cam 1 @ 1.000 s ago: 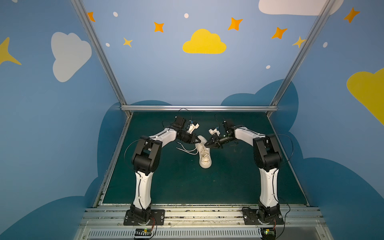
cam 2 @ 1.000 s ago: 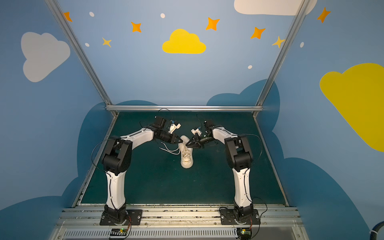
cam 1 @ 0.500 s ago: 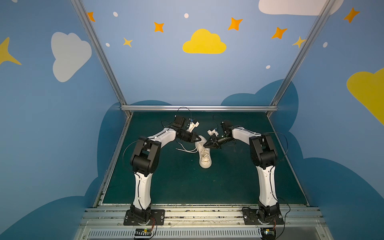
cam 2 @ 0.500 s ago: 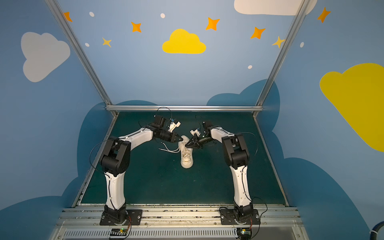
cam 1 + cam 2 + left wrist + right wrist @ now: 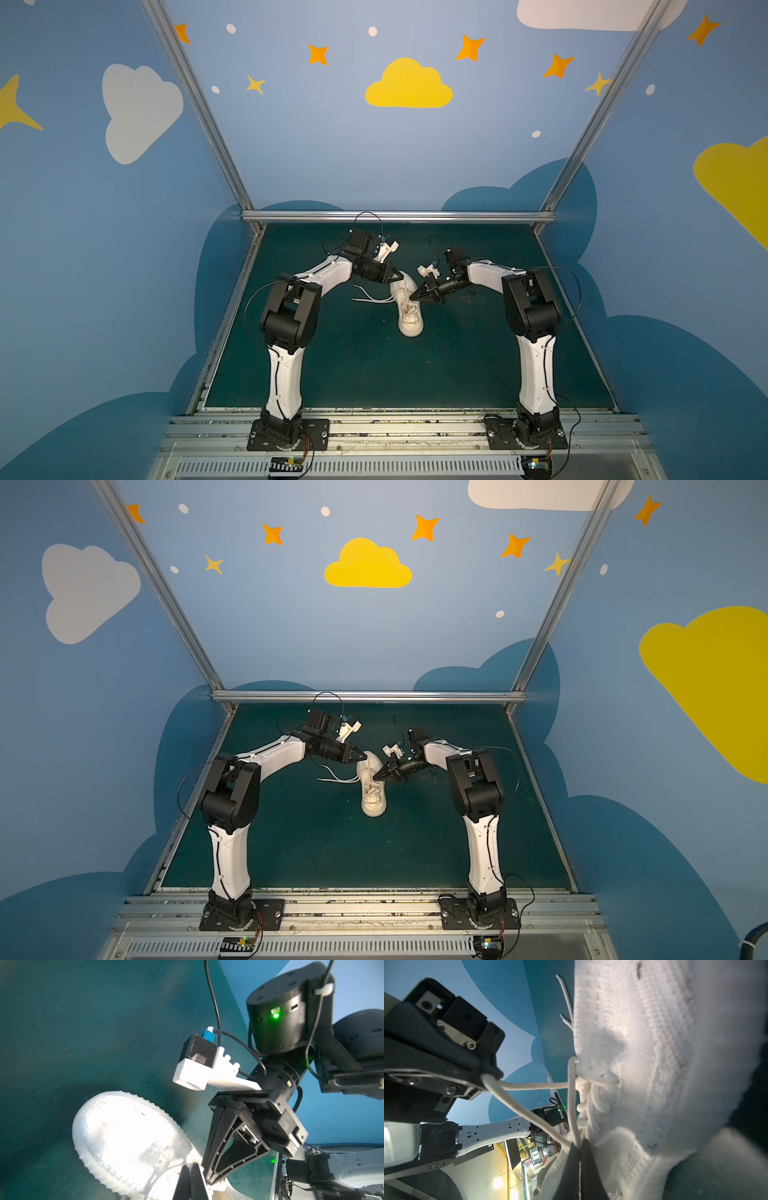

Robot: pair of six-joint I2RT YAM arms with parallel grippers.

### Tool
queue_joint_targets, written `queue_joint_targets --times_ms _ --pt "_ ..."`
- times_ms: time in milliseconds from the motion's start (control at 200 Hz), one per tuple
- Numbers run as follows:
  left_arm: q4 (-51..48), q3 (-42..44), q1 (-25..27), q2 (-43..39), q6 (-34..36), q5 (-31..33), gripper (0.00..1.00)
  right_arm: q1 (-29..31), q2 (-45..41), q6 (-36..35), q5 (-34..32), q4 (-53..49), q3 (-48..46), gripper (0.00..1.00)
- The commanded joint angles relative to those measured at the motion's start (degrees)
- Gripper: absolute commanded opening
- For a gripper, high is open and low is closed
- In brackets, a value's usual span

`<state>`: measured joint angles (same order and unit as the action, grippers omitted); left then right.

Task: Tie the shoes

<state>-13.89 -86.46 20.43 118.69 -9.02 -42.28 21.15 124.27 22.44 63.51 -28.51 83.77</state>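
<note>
Covering the whole floor of the cell, the dark green counter [image 5: 332, 365] is smooth, matte and faintly scuffed. It carries one thing, the shoe [image 5: 410, 309], which sits mid-counter between the two arm bases. In both top views its long axis runs far to near, toe toward the back rail and heel toward the bases.

The left arm [image 5: 291, 307] and right arm [image 5: 530, 307], white shells on black joints, fold inward and meet over the shoe's toe half. Neither is really the nearer; each comes in from its own flank.

The shoe is a soft off-white knit with a ribbed weave, set on a chunky sole with a toothed edge. Its laces [image 5: 529, 1085] are round cream cord.

In the right wrist view one strand leaves the lacing and reaches the left fingers [image 5: 471, 1066], which are pressed together on it. It bends there and runs on to the right fingers [image 5: 569, 1167]. Those are also closed, pinching that strand together with a second one that drops from an eyelet. The cord therefore spans the two finger pairs just beside the tongue.

I judge the coming move turns on this: each pair lies off the shoe's short axis, so pulling apart would draw the cord across the tongue rather than along the shoe.

Two slack lace ends [image 5: 361, 297] lie on the counter to the shoe's left.
</note>
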Motion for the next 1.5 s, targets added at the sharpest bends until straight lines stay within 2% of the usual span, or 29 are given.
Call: queue_joint_targets --times_ms 0,581,831,1126,1287,1357,1497 --pt "2.1 -0.3 1.0 -1.7 -0.9 -1.1 0.03 0.1 -3.4 0.4 0.5 1.0 -1.8 0.00" --pt "5.1 -5.6 2.4 5.2 -4.1 0.9 0.03 -1.0 -7.8 2.9 -0.3 5.1 -8.5 0.00" --pt "6.6 -4.3 2.4 5.0 -4.9 -0.3 0.03 -1.4 -5.9 2.0 0.9 3.7 -5.9 0.20" --pt "6.9 -2.8 2.0 3.7 -5.1 -0.1 0.03 -1.8 -3.0 1.4 1.5 1.8 -1.3 0.30" --pt "7.0 -2.8 1.9 3.5 -5.2 0.0 0.03 -1.7 -1.2 1.1 1.4 0.8 0.1 0.29" --pt "7.2 -2.8 1.8 3.5 -5.3 -0.2 0.03 -1.6 -0.5 0.6 1.4 0.3 0.4 0.26" --pt "7.2 -2.9 1.9 3.9 -5.3 -0.1 0.03 -1.8 -1.4 0.3 0.8 0.0 -0.2 0.06"
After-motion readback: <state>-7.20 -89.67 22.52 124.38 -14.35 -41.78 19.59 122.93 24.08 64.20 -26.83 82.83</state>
